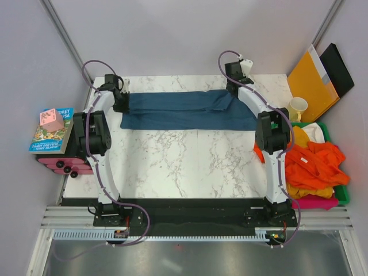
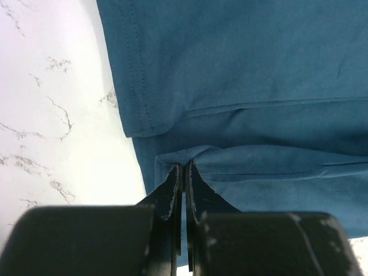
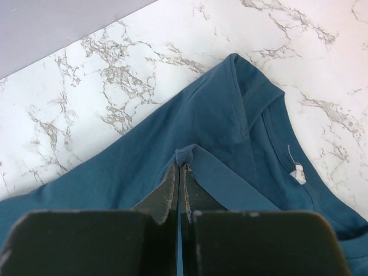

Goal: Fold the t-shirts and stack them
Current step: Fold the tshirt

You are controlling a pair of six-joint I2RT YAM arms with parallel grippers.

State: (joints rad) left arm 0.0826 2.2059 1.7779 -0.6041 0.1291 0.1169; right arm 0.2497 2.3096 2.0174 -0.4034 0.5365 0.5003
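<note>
Cloth lay across the far half of the table in the top view: a teal tee folded into a long band running left to right. The left gripper sat at its left end and the right gripper at its right end, each arm reaching out from the near edge. Just right of the table, a green bin held a heap of orange tees, with a yellow tee at its far side and a pink tee at its near side. An envelope and a cup stood beyond the bin, and books lay off the left edge. In the left wrist view, the jaws were pinched together on a fold of the teal cloth near its stitched hem, with marble showing to the left. In the right wrist view, the jaws were likewise clamped tight on a small ridge of cloth near the collar, where a white label showed.
</note>
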